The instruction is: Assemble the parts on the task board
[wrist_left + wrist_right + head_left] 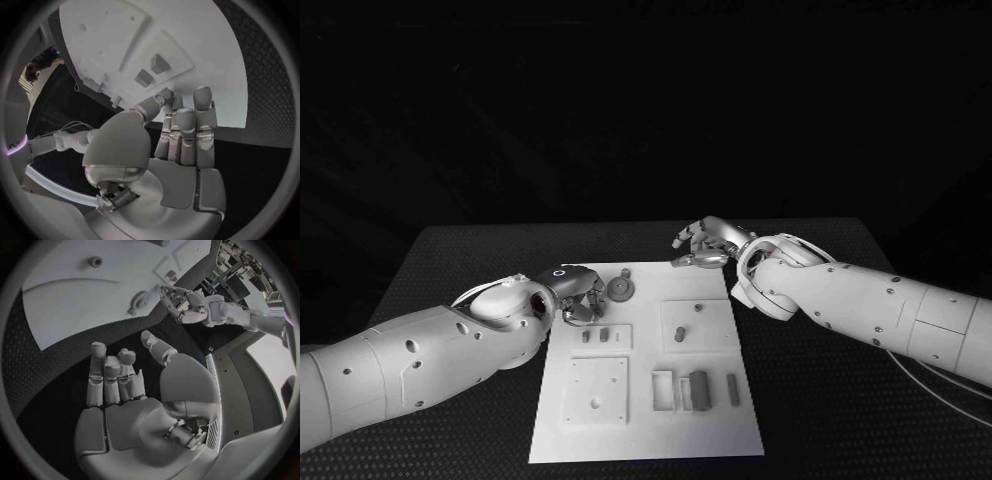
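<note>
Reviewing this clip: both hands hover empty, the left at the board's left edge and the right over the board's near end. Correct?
Not quite. The right hand is at the task board's far end, as the head view shows. The left hand is empty at its left edge.

Task board [714,420]: white rectangular plate, flat on the counter [848,420]. Parts [734,388]: small grey pieces lying or standing across its raised panels.

The left hand [577,296] hovers at the task board's [646,430] far-left edge, a round part [620,289] just beside its fingers [587,303]. The right hand [708,243] hangs at the board's far corner.
</note>
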### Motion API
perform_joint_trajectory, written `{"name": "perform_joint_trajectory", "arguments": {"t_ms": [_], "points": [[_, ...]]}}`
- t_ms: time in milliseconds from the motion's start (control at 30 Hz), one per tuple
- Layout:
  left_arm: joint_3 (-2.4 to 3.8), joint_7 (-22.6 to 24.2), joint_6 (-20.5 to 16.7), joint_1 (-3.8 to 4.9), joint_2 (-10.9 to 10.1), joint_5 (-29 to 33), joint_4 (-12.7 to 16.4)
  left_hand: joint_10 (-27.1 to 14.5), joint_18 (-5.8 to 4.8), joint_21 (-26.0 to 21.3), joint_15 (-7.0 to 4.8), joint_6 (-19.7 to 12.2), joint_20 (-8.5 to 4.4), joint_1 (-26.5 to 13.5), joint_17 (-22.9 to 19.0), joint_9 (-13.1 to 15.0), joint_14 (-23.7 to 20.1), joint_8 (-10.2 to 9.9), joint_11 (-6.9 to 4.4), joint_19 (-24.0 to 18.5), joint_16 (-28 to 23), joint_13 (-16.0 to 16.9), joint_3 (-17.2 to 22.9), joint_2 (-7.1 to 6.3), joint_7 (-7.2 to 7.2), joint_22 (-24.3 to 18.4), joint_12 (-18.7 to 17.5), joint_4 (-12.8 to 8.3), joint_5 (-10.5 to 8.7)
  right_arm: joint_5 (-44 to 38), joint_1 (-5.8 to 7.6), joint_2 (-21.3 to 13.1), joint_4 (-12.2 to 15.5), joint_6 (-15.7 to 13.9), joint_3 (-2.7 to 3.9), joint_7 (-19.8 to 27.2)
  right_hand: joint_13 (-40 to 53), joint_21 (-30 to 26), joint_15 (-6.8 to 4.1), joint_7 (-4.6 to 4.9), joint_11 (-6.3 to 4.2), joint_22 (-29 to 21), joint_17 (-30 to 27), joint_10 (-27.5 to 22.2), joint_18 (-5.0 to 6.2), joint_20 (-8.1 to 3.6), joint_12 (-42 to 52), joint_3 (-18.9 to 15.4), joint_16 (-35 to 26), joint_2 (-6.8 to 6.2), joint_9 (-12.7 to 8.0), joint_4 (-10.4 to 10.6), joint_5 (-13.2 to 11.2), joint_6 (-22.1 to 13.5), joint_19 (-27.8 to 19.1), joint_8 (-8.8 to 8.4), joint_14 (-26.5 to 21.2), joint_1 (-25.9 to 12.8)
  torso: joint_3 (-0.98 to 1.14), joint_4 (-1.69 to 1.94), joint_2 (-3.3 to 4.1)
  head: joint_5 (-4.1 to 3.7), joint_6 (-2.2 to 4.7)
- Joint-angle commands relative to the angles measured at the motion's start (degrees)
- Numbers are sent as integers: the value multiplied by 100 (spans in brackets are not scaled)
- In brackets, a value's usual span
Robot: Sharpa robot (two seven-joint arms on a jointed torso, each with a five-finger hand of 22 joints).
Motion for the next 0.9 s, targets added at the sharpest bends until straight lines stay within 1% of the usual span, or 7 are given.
{"name": "perform_joint_trajectory", "arguments": {"t_ms": [33, 233, 333, 433, 567, 767, 900], "points": [[-42, -18, 174, -23, 22, -46, -61, 33, 413, -5, -27, 55, -55, 1, 9, 3, 6, 8, 4, -2, -31, -9, 35, 38, 8, 117, 25, -13, 38, -8, -3, 2, 6, 57, 2, 49, -9, 19, -51, 42, -7, 74, -6, -37, 92, -34, 22, 2, 22, -4, -6, 40, -7, 6, 2, 17, -8, -50, -1, 0, 0, 2, -6], [-165, -8, 213, -23, 56, -63, -126, 37, 412, -5, -28, 58, -56, 3, 9, 5, 6, 9, 3, -2, -32, -8, 37, 41, 7, 117, 24, -13, 38, -8, -3, 16, -4, 60, 2, 50, -10, 19, -51, 42, -7, 74, -7, -37, 92, -34, 23, 1, 22, -4, -6, 40, -7, 6, 2, 17, -9, -51, 0, -7, 4, -2, -10], [-203, 0, 220, -26, 63, -63, -143, 40, 411, -5, -28, 59, -57, 3, 10, 5, 6, 9, 2, -1, -32, -6, 37, 42, 6, 117, 24, -13, 38, -8, -3, 15, -8, 67, 2, 47, -10, 19, -51, 42, -7, 74, -7, -37, 92, -34, 23, 1, 22, -4, -6, 41, -7, 6, 2, 17, -9, -52, -3, -6, 5, -11, -15], [-214, 5, 229, -39, 67, -63, -151, 42, 410, -5, -29, 59, -57, 2, 10, 5, 7, 9, 2, -1, -32, -5, 37, 42, 6, 117, 24, -13, 39, -8, -3, 14, -6, 68, 2, 46, -10, 19, -51, 42, -7, 74, -7, -37, 92, -34, 23, 1, 22, -3, -6, 41, -7, 6, 2, 17, -9, -52, -7, 3, 3, -21, -20], [-218, 4, 235, -43, 68, -63, -149, 45, 410, -5, -30, 60, -58, 2, 10, 6, 7, 8, 1, -1, -33, -4, 37, 42, 6, 116, 24, -13, 40, -8, -3, 14, 1, 68, 2, 46, -11, 19, -51, 42, -7, 74, -7, -37, 92, -34, 24, 0, 22, -2, -6, 42, -7, 6, 3, 18, -8, -54, -8, 8, 0, -24, -27], [-218, 15, 188, -44, 59, -62, -147, 49, 408, -6, -31, 61, -59, 1, 11, 6, 7, 8, 0, -1, -34, -2, 37, 40, 6, 116, 24, -13, 40, -8, -3, 16, 0, 66, 2, 46, -12, 19, -51, 42, -7, 73, -8, -37, 92, -33, 24, 0, 23, -2, -6, 44, -7, 7, 3, 18, -8, -56, -5, 4, -3, -14, -16], [-218, 82, -91, -44, 41, 88, -142, 43, 399, -10, -28, 47, -59, -25, 12, 4, 5, -3, 3, -6, -40, 0, 30, 36, 14, 114, 12, -3, 40, -8, -4, 13, -3, 70, 2, 44, -12, 19, -51, 42, -7, 73, -8, -38, 92, -33, 25, 0, 23, -1, -6, 44, -7, 7, 3, 18, -8, -56, -3, 2, 1, -11, -12]]}}
